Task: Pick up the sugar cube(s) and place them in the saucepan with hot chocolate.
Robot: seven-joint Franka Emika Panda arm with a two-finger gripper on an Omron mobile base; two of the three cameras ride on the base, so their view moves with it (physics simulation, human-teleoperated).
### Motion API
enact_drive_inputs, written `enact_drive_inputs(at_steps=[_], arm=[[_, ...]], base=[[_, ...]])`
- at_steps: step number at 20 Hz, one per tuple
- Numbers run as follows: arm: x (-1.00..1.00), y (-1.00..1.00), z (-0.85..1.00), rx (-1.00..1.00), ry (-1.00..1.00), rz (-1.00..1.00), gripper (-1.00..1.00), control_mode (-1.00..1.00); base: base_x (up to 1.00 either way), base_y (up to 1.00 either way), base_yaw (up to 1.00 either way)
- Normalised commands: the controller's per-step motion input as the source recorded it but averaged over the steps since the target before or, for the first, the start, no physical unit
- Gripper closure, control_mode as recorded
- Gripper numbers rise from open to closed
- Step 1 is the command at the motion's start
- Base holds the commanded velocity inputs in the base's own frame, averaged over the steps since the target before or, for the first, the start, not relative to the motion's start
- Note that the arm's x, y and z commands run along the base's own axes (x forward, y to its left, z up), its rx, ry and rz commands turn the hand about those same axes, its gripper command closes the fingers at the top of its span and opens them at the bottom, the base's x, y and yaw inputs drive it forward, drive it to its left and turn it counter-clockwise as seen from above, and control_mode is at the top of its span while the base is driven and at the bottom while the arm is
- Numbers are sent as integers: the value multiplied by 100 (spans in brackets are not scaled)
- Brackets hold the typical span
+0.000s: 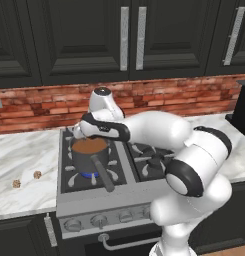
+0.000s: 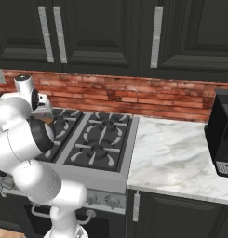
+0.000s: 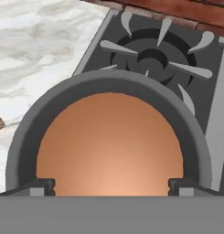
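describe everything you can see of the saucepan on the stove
The saucepan is a dark grey, metal-looking round pot with a thick rim, standing upright on the front left burner of the stove, where a blue flame shows beneath it. A long, straight dark handle points toward the stove's front edge. It is filled with smooth orange-brown liquid; no lumps show on the surface. The open gripper hangs just above it, fingertips spread wide over the liquid, touching nothing as far as can be seen.

Dark grey saucepan [image 1: 90, 155] showing smooth orange-brown liquid. Two sugar cubes [image 1: 37, 175] looking brown, speckled. Table [image 1: 19, 155] showing white marble, grey veining. Backsplash [image 1: 159, 97] showing red brick. Cabinets [image 1: 84, 35] appearing black, silver handles.
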Motion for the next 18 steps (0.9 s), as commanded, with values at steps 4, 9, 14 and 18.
enact_drive_inputs(at_steps=[4,9,14,18], arm=[[-14,1,46,0,-7,0,-100,-100],[-28,0,18,0,-5,0,-100,-100],[-33,0,0,0,-7,2,-100,-100],[-17,0,0,0,-3,0,-100,-100]], base=[[0,0,0],[0,0,0],[0,0,0],[0,0,0]])
